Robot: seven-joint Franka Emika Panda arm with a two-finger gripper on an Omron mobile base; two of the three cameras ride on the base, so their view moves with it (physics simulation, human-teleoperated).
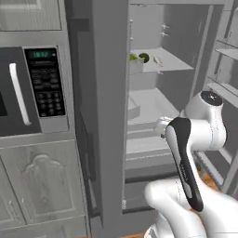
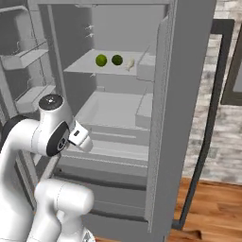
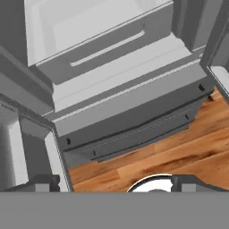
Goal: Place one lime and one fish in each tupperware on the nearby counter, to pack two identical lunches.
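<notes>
Fingers (image 3: 114, 184) spread wide, limes (image 2: 101, 60) on fridge shelf (image 2: 85, 66)

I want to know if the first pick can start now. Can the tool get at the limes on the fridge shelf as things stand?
Probably yes: the fridge door stands open and nothing blocks the limes on the shelf. The tool is open but low, facing the drawers.

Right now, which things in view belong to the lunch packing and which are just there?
For the job:
- two limes on the fridge shelf
- pale fish beside them
- hand, open, empty

Just there:
- microwave
- fridge drawer
- wood floor
</notes>
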